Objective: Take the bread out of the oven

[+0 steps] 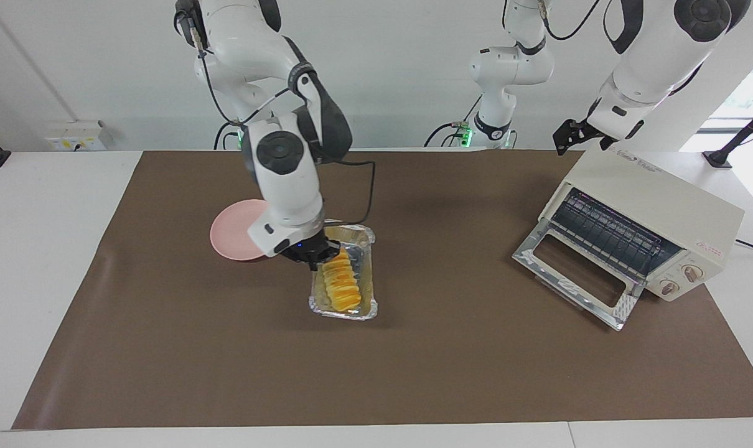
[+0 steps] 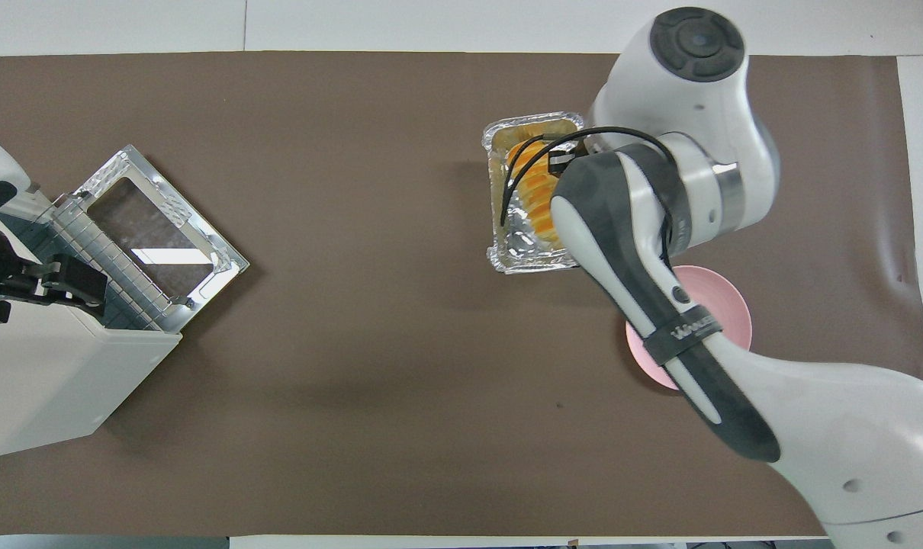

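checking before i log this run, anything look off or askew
Yes: the foil tray hangs in the air, lifted bread and all, by the rim that the shut right gripper grips, beside the pink plate. The oven door hangs open; left gripper waits over it.

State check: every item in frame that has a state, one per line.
Cream-white toaster oven: glass door open and folded down, wire rack bare.
Crinkled silver foil tray: lifted off the brown mat, bread inside.
Golden ridged bread loaf: out of the oven, lying in the tray.
Round pink plate: flat on the mat, nothing seen on it.
Right gripper: shut on the tray's rim.
Left gripper: open, over the oven, waiting.
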Available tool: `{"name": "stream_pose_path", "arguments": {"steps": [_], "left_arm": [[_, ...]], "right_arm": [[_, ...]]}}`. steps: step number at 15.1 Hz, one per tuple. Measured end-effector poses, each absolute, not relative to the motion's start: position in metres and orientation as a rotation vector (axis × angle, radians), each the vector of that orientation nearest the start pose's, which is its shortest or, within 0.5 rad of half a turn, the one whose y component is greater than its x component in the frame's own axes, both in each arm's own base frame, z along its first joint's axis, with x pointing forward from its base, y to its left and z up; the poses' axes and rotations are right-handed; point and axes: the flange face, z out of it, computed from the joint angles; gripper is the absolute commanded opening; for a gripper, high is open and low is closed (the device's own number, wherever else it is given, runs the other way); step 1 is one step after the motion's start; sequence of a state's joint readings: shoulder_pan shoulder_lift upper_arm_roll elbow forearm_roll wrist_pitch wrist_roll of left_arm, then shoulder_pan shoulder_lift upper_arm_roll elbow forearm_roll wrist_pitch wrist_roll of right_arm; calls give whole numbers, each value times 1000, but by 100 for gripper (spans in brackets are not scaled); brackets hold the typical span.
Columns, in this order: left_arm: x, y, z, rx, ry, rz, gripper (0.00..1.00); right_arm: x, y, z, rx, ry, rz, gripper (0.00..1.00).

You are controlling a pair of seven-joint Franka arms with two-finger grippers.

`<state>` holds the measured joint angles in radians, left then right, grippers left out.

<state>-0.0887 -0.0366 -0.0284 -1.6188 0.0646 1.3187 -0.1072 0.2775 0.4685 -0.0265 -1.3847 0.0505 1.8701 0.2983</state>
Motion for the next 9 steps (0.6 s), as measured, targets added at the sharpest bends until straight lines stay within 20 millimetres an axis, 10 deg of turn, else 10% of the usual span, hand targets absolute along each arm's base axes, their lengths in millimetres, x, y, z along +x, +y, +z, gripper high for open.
{"name": "stream_pose_path", "arguments": {"steps": [4,9], "left_arm": [[510,-52,604,-3023,2,387,100],[510,-52,604,-3023,2,387,100]], "right_arm": [[706,59,427,-3065,12,-67,0],[723,28,379,-3063,34,-102,0]]}}
